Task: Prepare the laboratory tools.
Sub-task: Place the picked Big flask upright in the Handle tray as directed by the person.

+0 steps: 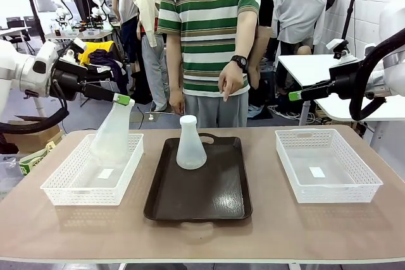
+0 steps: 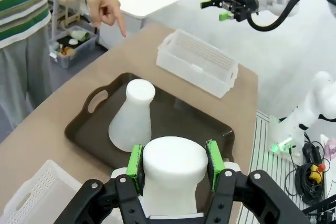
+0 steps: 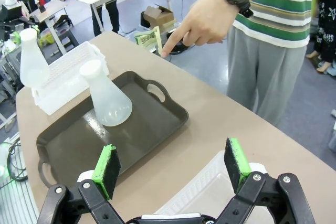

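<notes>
mid-transfer: left black green-padded gripper clamped on frosted white conical flask's neck above left white lattice basket, next needing lowering into that basket; right gripper spread wide, empty.

We see a dark brown tray lying at the middle of the tan worktop, with one white lattice basket to its left. A second white lattice basket sits to its right, apart from the tray.
</notes>
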Robot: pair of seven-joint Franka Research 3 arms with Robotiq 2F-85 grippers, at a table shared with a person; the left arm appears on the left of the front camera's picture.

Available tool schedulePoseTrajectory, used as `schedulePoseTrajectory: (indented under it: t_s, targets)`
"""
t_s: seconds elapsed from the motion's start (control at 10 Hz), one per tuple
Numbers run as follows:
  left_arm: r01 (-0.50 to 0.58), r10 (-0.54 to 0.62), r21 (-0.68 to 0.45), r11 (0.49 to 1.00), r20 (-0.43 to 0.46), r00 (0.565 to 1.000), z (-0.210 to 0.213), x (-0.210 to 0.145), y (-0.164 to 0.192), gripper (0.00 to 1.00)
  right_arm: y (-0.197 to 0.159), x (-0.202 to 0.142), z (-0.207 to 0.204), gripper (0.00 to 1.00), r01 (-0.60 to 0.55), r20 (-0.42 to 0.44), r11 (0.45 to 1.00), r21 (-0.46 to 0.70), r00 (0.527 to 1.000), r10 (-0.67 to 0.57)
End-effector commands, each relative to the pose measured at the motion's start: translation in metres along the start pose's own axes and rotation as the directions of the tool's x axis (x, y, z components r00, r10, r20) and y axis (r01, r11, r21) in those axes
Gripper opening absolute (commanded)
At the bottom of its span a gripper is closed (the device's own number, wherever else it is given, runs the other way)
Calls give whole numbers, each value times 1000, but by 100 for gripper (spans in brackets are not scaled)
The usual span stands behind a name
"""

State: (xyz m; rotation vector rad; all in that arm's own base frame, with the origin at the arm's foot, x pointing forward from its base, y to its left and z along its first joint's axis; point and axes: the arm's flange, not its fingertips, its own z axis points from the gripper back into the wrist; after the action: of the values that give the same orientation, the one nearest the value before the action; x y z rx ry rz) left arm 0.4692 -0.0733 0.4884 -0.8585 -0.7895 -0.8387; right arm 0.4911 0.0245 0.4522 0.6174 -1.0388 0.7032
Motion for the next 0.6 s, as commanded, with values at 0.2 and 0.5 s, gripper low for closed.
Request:
schedulePoseTrajectory:
  t_s: [0.2,0.5]
  targets:
    - [45,-45,-25,999,16,999,-1,12,-17,0,0,2,0,100,5,-14,1000,-7,1000,-5]
    - [221,-197,-164,961,149,969,-49,3,-17,0,0,2,0,100,5,-14,1000,-7,1000,-5]
